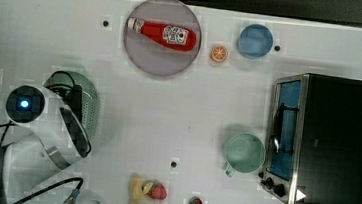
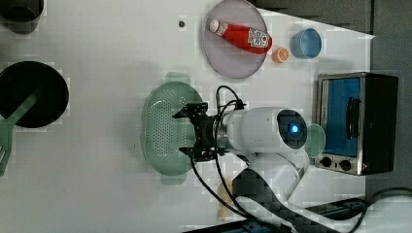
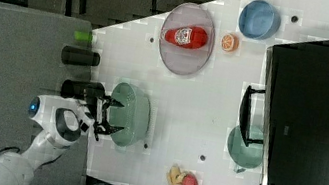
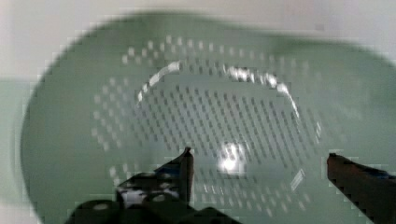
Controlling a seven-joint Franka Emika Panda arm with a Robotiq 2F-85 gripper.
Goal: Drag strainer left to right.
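Note:
The strainer (image 1: 88, 104) is a pale mint-green oval colander with many small holes, lying on the white table at the top view's left, partly under my arm. In the left view the strainer (image 2: 163, 131) has my gripper (image 2: 186, 132) over its right rim, jaws spread wide apart with nothing between them. The right view shows the gripper (image 3: 115, 115) at the left edge of the strainer (image 3: 134, 115). In the wrist view the perforated strainer bowl (image 4: 210, 102) lies just below the gripper (image 4: 259, 161), and its two dark fingertips (image 4: 187, 163) stand far apart above the bowl.
A mint-green mug (image 1: 243, 153) stands beside a toaster oven (image 1: 326, 141) at the top view's right. A grey plate (image 1: 158, 59) holds a ketchup bottle (image 1: 163, 34); an orange slice (image 1: 219, 53) and a blue bowl (image 1: 255, 40) lie nearby. A banana with a strawberry (image 1: 147, 191) sits at the front edge.

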